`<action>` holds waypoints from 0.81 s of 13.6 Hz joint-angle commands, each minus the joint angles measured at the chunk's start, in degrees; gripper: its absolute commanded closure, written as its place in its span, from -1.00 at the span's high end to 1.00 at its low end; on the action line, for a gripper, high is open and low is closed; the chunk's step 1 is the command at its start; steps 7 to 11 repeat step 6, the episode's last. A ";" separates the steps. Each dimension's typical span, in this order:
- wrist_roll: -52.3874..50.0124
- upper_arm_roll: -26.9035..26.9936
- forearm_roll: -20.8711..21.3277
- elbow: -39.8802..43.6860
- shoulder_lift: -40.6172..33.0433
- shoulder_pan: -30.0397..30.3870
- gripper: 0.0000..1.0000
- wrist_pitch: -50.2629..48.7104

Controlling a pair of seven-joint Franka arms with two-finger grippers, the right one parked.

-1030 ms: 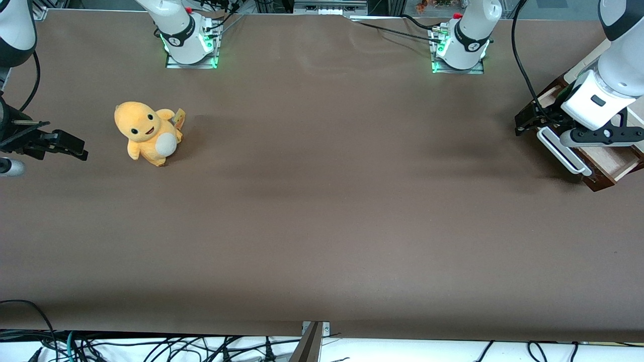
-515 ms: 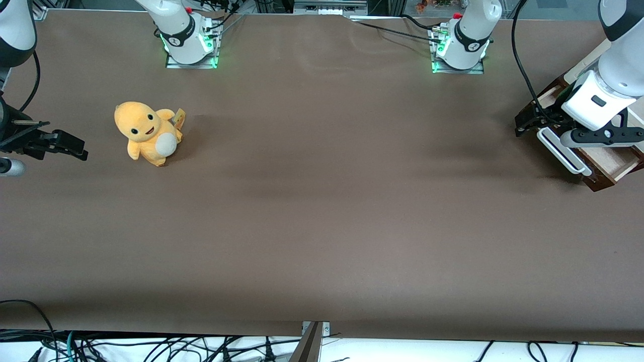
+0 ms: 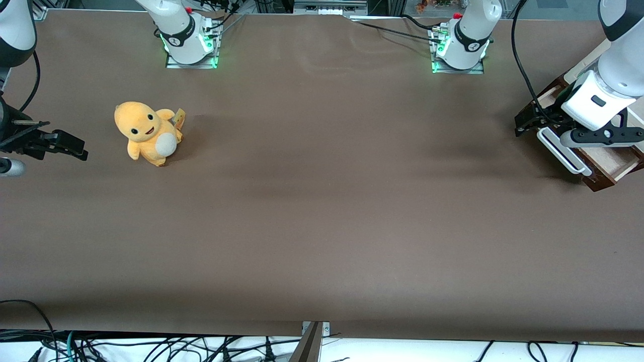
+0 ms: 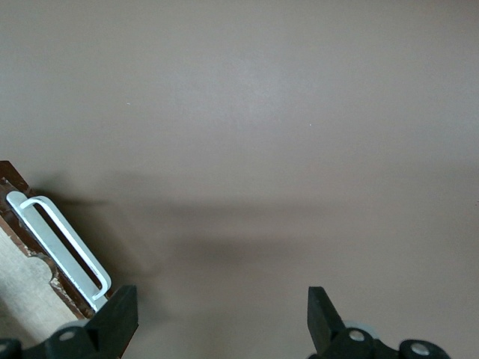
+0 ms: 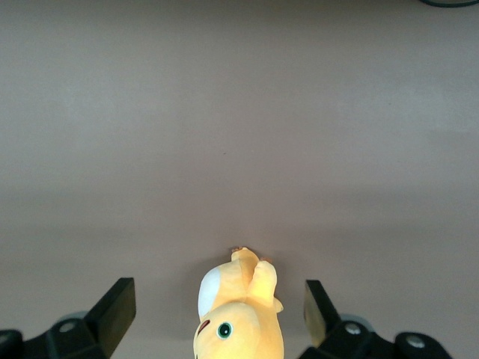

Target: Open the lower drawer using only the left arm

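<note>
The lower drawer (image 3: 611, 163) stands pulled out at the working arm's end of the table, its pale wood inside showing under the left arm (image 3: 601, 103). Its white bar handle (image 3: 562, 151) runs along the dark-brown front. The handle (image 4: 63, 250) and a corner of the drawer (image 4: 22, 280) also show in the left wrist view. My gripper (image 3: 527, 123) hovers just off the handle's end that is farther from the front camera. The gripper (image 4: 221, 321) is open, with only bare table between its black fingers (image 4: 112, 321). The handle lies just outside one finger, not between them.
An orange plush toy (image 3: 147, 133) sits toward the parked arm's end of the table, also seen in the right wrist view as the plush toy (image 5: 239, 314). Two white pedestals (image 3: 188, 42) with green-lit bases stand along the table edge farthest from the front camera. A black cable (image 3: 520, 55) trails from the left arm.
Nothing: the left arm's wrist has not moved, and the drawer and its handle have stayed where they were.
</note>
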 commanded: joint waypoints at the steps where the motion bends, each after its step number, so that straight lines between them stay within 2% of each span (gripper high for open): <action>1: 0.94 0.88 -1.91 -0.13 -0.40 -0.64 1.00 0.23; 5: 4.79 1.14 -1.91 -0.04 -0.13 -0.73 1.00 0.23; 11: 4.81 1.58 -1.91 -0.04 -0.13 -0.73 1.00 0.23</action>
